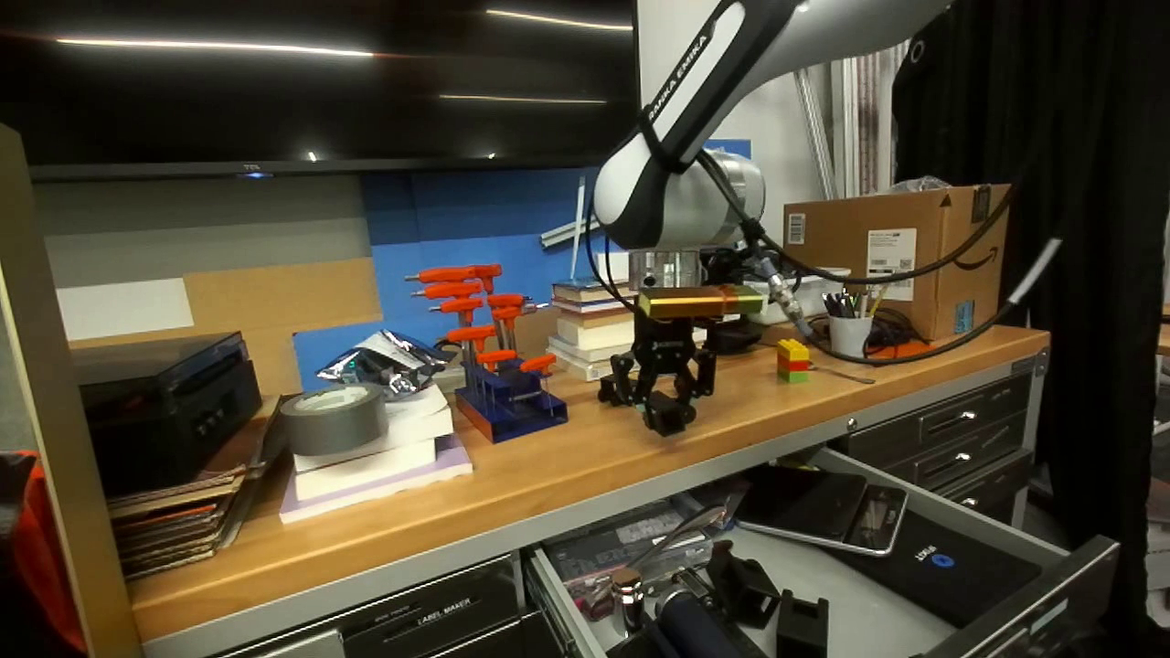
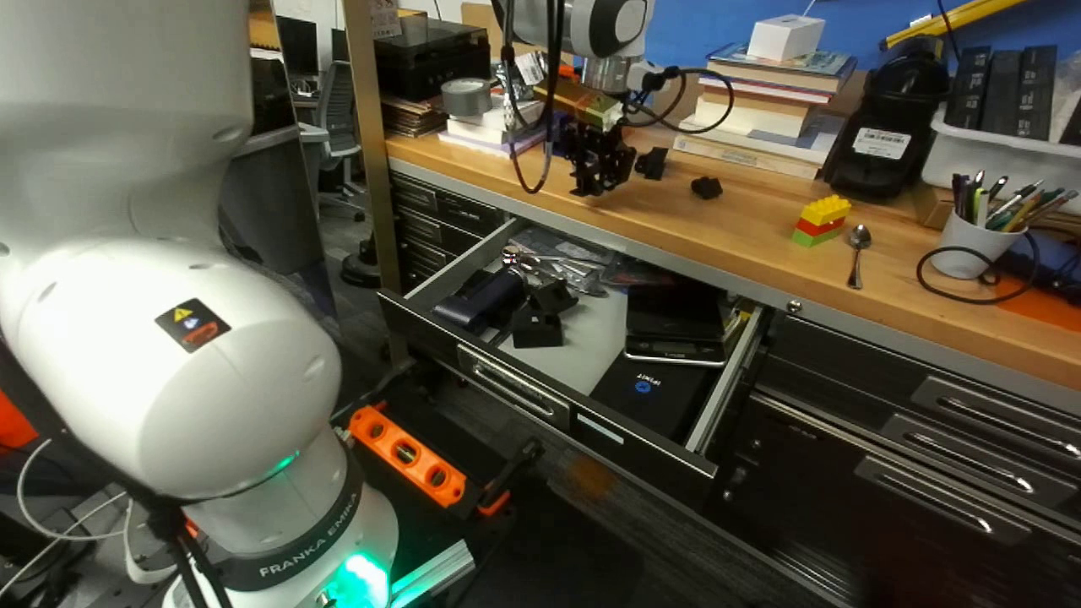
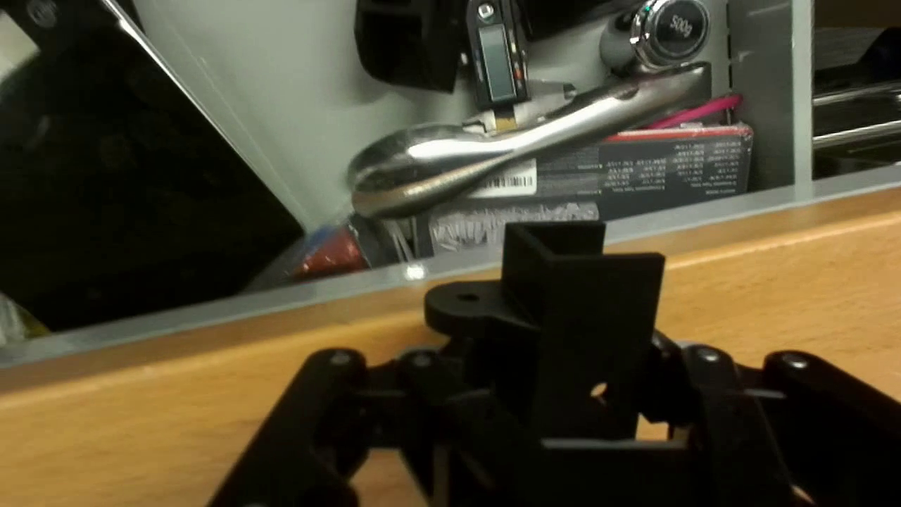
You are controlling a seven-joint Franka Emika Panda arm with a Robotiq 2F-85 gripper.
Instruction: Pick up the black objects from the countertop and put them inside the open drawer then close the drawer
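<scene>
tape roll (image 1: 334, 422) on books (image 1: 393, 463) | toy bricks (image 2: 821, 223) near spoon (image 2: 859, 240) | perhaps a silver bag (image 1: 384, 362)

The gripper (image 2: 601, 178) and the black piece (image 3: 591, 338) merge, black on black, in an exterior view, and I can't tell where one ends; in the wrist view the piece blocks part of the gripper, which runs off the bottom edge. The drawer (image 1: 1069, 585) is cropped at the bottom in an exterior view, where toy bricks (image 1: 793, 362) hide part of the spoon (image 1: 845, 375). Print on the dark package (image 3: 669, 172) blurs, and the carton label (image 1: 891, 260) is too small to read.
</scene>
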